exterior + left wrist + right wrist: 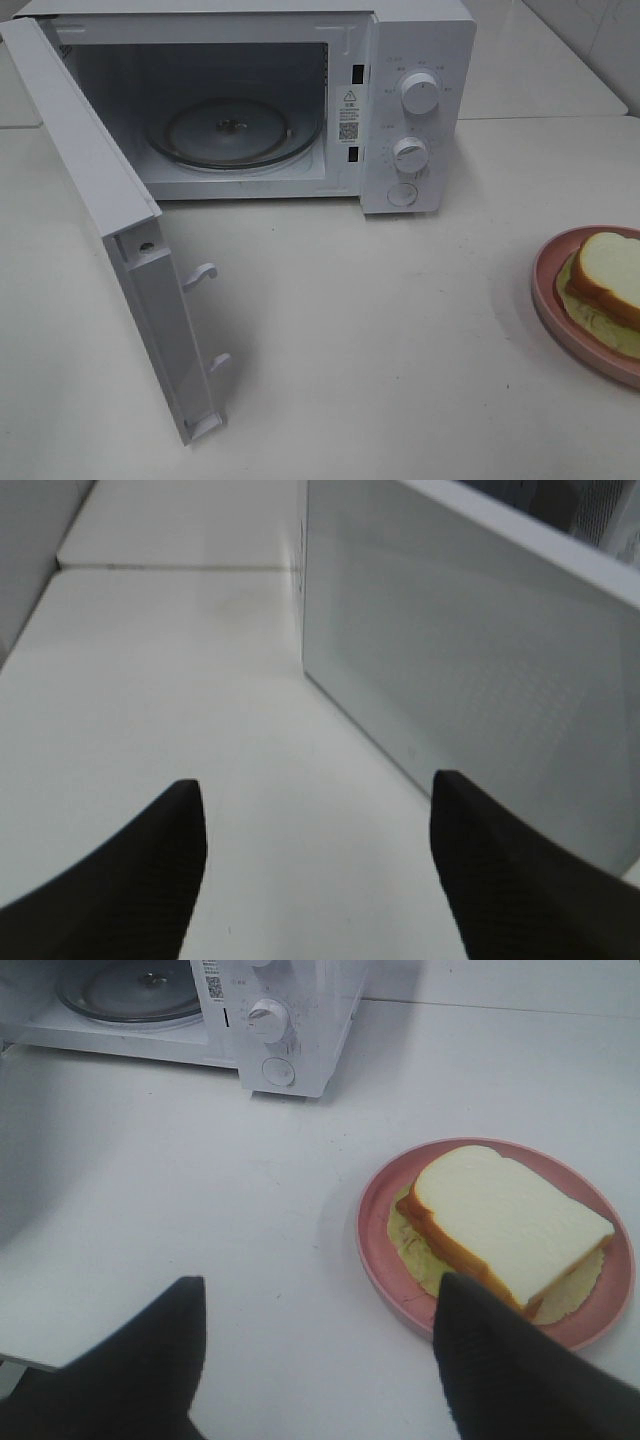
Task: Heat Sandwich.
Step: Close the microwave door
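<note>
Right pincer (315, 1360): jaws spread wide, nothing between them; it hangs over bare surface (180, 1210), seemingly poised for an approach to the food.
Left pincer (318, 870): jaws likewise wide apart and empty, high over the surface just beside the outer face of the microwave door (470, 680).
Sandwich (505, 1222): white bread, tan-brown crust, pale yellow-green filling showing at the edges; lies flat on the pink plate (375, 1260). One dark fingertip (500, 1360) of the right pincer overlaps its nearest corner in the wrist view; it is well above, not touching. Not gripped.
Plate placement: at the right edge of the surface in the high view, well apart from the oven, probably set there as the pickup spot on the right arm's side.
Microwave oven (420, 60): far end of the surface, door swung fully open toward the left, presumably to leave the cavity free for loading.
Glass turntable (230, 130): bare, inside the cavity.
Control knobs (418, 92): two, on the right front panel, untouched.
</note>
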{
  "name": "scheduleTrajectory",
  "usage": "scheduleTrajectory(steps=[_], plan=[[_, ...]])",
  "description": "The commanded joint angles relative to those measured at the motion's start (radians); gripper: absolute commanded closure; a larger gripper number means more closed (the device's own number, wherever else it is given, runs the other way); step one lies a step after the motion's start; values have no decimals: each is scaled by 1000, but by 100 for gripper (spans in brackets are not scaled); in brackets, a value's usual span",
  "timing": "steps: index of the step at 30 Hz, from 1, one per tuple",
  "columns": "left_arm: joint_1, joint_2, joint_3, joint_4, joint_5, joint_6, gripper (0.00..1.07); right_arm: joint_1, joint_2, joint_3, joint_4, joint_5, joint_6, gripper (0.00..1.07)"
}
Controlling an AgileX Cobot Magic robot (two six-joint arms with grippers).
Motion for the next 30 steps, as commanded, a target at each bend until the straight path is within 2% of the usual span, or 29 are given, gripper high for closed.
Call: scheduleTrajectory(steps=[1, 8, 14, 20, 28, 30], plan=[[3, 6, 1, 15, -134, -2, 45, -6, -29, 2, -7, -3, -2, 43], [3, 118, 56, 60, -300, -2, 45, -6, -29, 2, -7, -3, -2, 43], [2, 208, 112, 62, -434, -2, 45, -6, -29, 2, -7, -3, -2, 43], [-10, 310, 195, 60, -659, -2, 45, -6, -29, 2, -7, -3, -2, 43], [-48, 420, 223, 61, -820, -2, 45, -6, -29, 2, -7, -3, -2, 43], [-48, 482, 223, 60, -876, -2, 48, -6, -29, 2, -7, -3, -2, 43]])
